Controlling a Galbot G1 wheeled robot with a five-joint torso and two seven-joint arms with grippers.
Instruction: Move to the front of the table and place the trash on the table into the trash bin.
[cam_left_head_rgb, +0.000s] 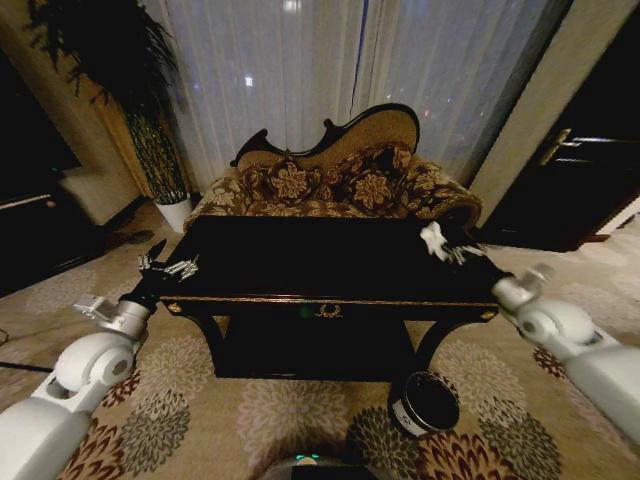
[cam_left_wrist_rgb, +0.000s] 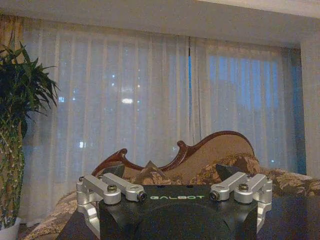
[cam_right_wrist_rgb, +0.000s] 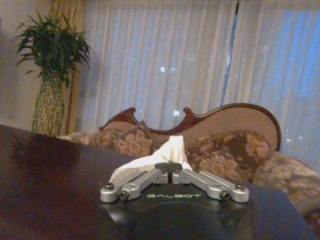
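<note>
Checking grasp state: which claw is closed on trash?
The right claw, over the table's right end, pinching a white paper wad. The left claw is spread open, holding nothing.

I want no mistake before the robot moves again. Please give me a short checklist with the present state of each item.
1. Right gripper shut on the paper wad: ok, the jaws meet on the white paper in the right wrist view.
2. Wad lifted free of the table: cannot tell; it is at the table's far right corner.
3. Trash bin in place: ok, upright on the carpet by the table's front right leg, mouth open.
4. Left gripper out of the way: ok, open, at the table's left edge.
5. Other trash on the table: cannot tell, the dark top hides detail.
</note>
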